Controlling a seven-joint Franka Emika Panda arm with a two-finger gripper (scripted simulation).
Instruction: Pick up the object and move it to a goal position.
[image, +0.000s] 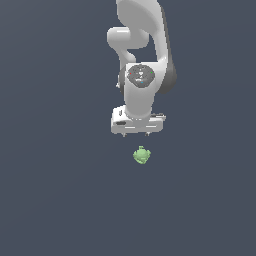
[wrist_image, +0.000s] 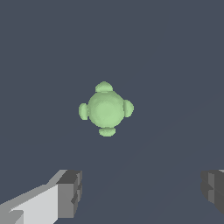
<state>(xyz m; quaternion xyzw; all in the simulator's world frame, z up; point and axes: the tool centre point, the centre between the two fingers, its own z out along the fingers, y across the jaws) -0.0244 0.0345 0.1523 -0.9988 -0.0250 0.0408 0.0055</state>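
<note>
The object (image: 142, 155) is a small light-green lumpy ball with a nub on top, resting on the dark floor. In the wrist view the object (wrist_image: 106, 109) shows as a round body with several small knobs around it. My white gripper (image: 136, 134) hangs just above and slightly behind it, not touching. Its fingers (wrist_image: 69, 193) stand wide apart, so the gripper (wrist_image: 141, 192) is open with nothing between them.
The arm's white links (image: 142, 55) rise behind the gripper toward the top of the exterior view. A plain dark grey floor (image: 55, 190) surrounds the object on every side.
</note>
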